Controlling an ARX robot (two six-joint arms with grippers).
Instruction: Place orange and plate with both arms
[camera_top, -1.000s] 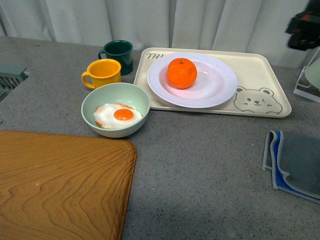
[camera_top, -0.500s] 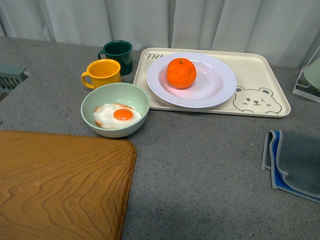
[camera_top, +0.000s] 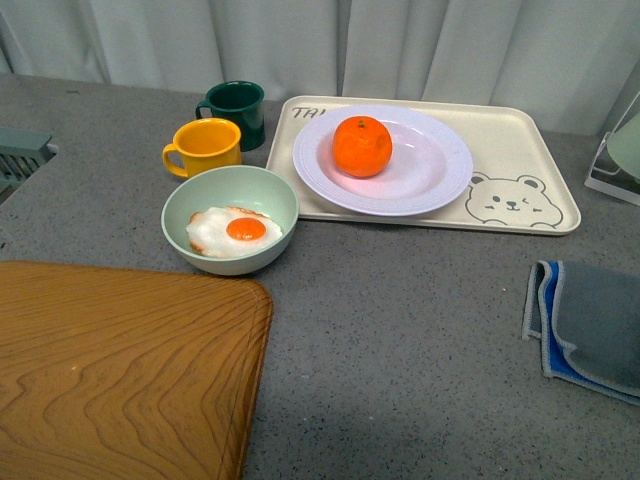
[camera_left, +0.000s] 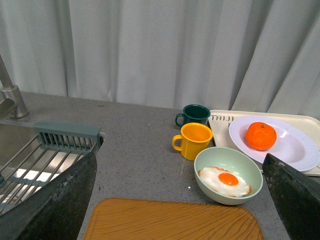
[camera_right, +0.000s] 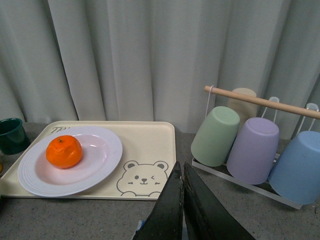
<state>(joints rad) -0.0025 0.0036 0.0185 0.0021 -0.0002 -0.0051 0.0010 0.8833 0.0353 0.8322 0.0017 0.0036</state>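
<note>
The orange rests in the white plate, which stands on the cream bear tray at the back. Both also show in the left wrist view, the orange in the plate, and in the right wrist view, the orange in the plate. Neither arm shows in the front view. My left gripper is open and empty, its fingers wide apart, high above the near left of the counter. My right gripper is shut and empty, raised near the tray's right end.
A pale green bowl with a fried egg, a yellow mug and a dark green mug stand left of the tray. A wooden board lies front left, a grey-blue cloth right. A rack of cups stands far right, a sink far left.
The right arm, seen a second ago at the top right of the front view, has moved out of it. The orange and plate have not moved.
</note>
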